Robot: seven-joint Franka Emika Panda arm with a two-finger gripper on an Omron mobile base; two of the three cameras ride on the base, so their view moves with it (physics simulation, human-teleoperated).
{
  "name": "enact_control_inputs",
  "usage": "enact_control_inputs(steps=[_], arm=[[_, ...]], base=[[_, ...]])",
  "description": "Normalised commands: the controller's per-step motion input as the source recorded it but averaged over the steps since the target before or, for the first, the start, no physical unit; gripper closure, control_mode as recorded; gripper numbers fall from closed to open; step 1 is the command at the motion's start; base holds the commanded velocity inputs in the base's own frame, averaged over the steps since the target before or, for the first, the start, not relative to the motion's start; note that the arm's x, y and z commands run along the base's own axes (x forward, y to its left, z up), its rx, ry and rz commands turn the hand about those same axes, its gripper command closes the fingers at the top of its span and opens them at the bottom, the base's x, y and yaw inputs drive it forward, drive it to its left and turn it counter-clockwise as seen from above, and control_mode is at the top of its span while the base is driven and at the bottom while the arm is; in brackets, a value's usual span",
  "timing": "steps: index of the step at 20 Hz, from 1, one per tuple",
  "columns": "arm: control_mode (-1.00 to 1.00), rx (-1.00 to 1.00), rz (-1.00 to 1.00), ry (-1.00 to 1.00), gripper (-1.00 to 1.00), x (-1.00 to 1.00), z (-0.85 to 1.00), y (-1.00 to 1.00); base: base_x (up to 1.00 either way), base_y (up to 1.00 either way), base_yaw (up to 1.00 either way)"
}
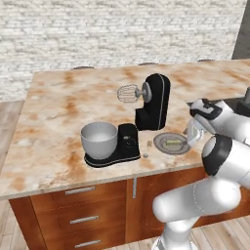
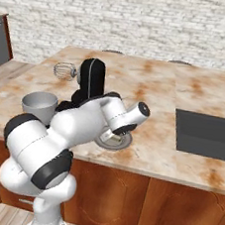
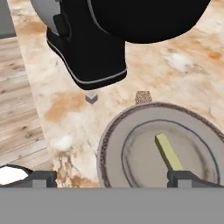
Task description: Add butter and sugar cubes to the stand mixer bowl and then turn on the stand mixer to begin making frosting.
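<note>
Nothing's in the stand mixer bowl [image 1: 99, 140] at centre-left of frame yet. My jaws hang wide open, empty, over the butter [image 3: 169, 152] on its plate [image 3: 113, 144]; two sugar cubes [image 3: 91, 97] wait on the surface, mixer untouched.

On the marble island counter [image 1: 58, 112] stands the black stand mixer [image 1: 141, 117], its head tilted back and its wire whisk [image 1: 128, 93] raised in the air. The stand mixer bowl [image 1: 99, 140] sits on its base. Just right lies a grey plate [image 1: 163, 145] bearing a yellow butter stick [image 1: 172, 142]; a small brown cube [image 1: 149, 143] and a pale one [image 1: 145, 155] lie between. The white arm [image 1: 215, 161] bends over the plate's right side.
</note>
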Motion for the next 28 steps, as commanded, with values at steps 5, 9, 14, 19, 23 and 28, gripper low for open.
enact_control_inputs(steps=[5, 9, 14, 19, 23, 28], arm=[[-1.0, -0.05, 0.12, -0.14, -1.0, 0.38, -0.25, 0.0], [-1.0, -0.05, 0.09, -0.04, -1.0, 0.47, -0.3, -0.04], [-1.0, -0.04, 0.07, -0.01, -1.0, 0.45, -0.22, -0.15], [-1.0, -0.01, 0.07, 0.0, -1.0, 0.45, -0.18, -0.14], [-1.0, -0.02, 0.05, 0.0, -1.0, 0.44, -0.27, 0.0], [-1.0, -0.06, 0.01, 0.0, -1.0, 0.06, -0.41, 0.0]], base=[[0.0, 0.0, 0.0], [0.0, 0.0, 0.0], [0.0, 0.0, 0.0], [0.0, 0.0, 0.0], [0.0, 0.0, 0.0], [0.0, 0.0, 0.0]])
